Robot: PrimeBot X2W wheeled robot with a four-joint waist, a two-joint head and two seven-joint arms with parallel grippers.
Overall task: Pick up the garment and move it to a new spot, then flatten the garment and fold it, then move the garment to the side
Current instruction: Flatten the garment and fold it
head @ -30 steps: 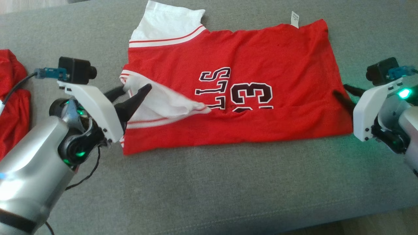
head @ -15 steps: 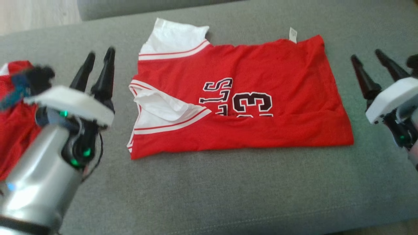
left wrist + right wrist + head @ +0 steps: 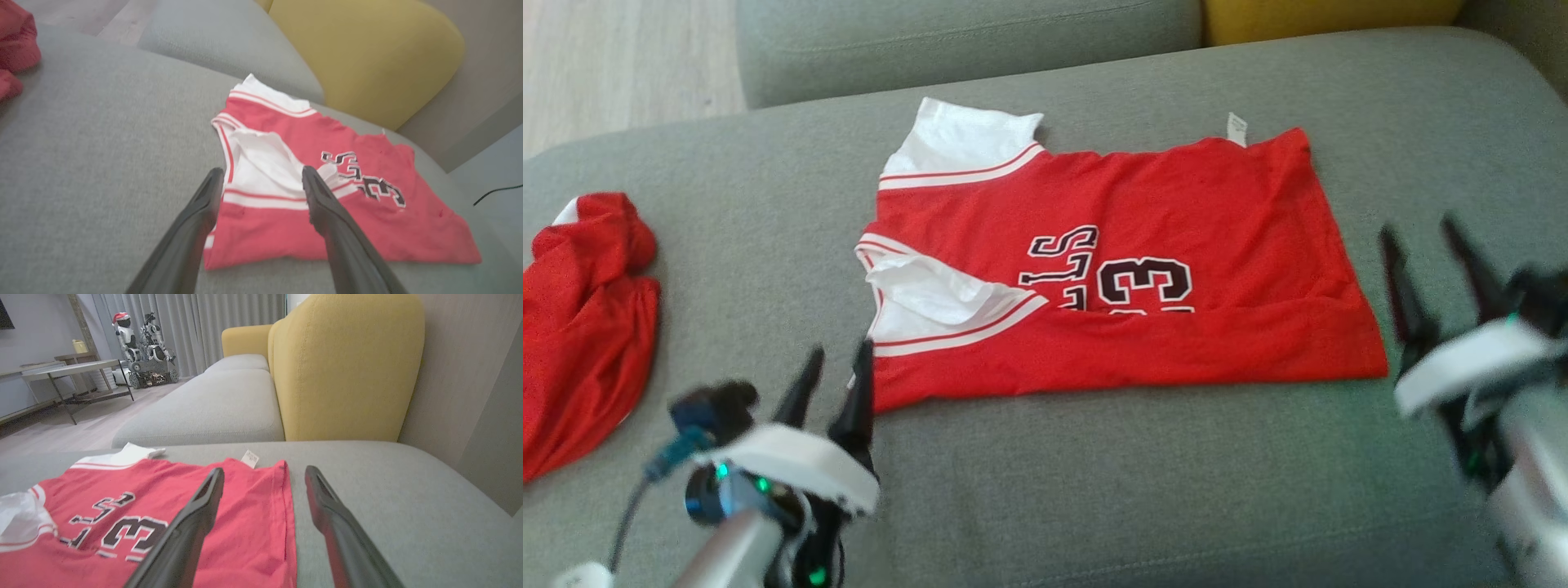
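The garment (image 3: pixel 1176 212) is a red jersey with white sleeves and dark lettering, lying folded lengthwise on the grey sofa seat (image 3: pixel 1094 490); it also shows as the garment (image 3: pixel 367 228) and the garment (image 3: pixel 253 506) in the wrist views. A white sleeve (image 3: pixel 931 294) is folded over its left end. My left gripper (image 3: pixel 837 359) is open, empty, just off the jersey's near left corner. Beyond the jersey's right edge, my right gripper (image 3: pixel 1421 233) stands open and empty above the seat.
A second red garment (image 3: pixel 580 327) lies crumpled at the seat's far left. A yellow back cushion (image 3: pixel 347 367) and a grey seat cushion (image 3: pixel 212 412) stand behind. Wooden floor (image 3: pixel 621 65), a low table (image 3: pixel 69 371) and another robot (image 3: pixel 143 347) lie beyond.
Both grippers let go of the jersey and opened wide. The left pulled back toward the near side; the right rose. The sleeve settled flat. The camera tilted up, showing more of the sofa.
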